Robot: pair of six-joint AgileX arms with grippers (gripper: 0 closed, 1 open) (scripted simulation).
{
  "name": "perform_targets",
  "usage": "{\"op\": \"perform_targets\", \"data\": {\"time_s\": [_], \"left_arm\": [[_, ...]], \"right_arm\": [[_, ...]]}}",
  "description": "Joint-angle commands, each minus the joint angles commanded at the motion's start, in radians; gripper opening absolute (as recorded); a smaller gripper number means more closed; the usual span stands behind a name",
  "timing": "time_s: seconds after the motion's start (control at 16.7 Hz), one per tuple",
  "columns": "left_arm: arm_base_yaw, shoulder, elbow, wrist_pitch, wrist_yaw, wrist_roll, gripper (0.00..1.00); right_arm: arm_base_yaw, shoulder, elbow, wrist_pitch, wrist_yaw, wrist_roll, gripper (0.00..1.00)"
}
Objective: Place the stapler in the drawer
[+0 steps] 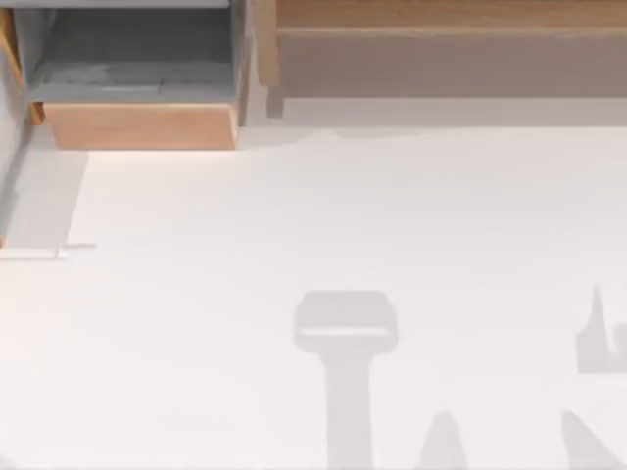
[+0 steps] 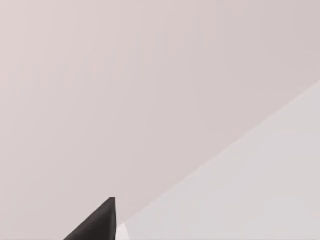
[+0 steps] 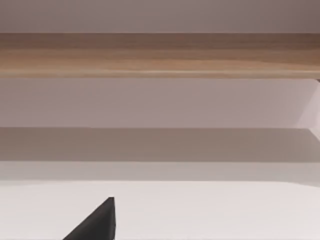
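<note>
Drawer (image 1: pixel 137 125): stands open at the bench's (image 1: pixel 294 225) far left corner, tan front panel toward the near edge; what shows of its grey floor is bare.
Left hand (image 2: pixel 95 225): a black tip over the pale bench; grip cannot be told.
Right hand (image 3: pixel 95 225): a black tip facing the long wooden shelf (image 3: pixel 160 55) on the far edge; grip cannot be told.

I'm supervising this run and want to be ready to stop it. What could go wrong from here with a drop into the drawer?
1. The drawer sits at the far left corner of the table, and its tan front stands up towards the approach, so a low approach may hit it.
2. The wooden shelf stands close on the drawer's right; an arm swinging across might clip its end.
</note>
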State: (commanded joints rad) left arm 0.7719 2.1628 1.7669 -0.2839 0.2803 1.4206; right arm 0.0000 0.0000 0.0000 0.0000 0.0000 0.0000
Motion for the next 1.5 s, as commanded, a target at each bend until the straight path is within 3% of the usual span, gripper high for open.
{"op": "perform_targets", "data": {"time_s": [0.48, 0.9, 1.2, 1.5], "left_arm": [[0.087, -0.111, -0.697, 0.879, 0.155, 0.27, 1.0], [0.042, -0.163, -1.136, 1.508, 0.349, 0.257, 1.0], [-0.033, -0.171, -1.3, 1.774, 0.458, 0.189, 1.0], [-0.053, -0.171, -1.329, 1.825, 0.481, 0.17, 1.0]], "right_arm": [[0.0, 0.0, 0.0, 0.0, 0.0, 0.0, 1.0], [0.0, 0.0, 0.0, 0.0, 0.0, 0.0, 1.0], [0.0, 0.0, 0.0, 0.0, 0.0, 0.0, 1.0], [0.0, 0.0, 0.0, 0.0, 0.0, 0.0, 1.0]]}}
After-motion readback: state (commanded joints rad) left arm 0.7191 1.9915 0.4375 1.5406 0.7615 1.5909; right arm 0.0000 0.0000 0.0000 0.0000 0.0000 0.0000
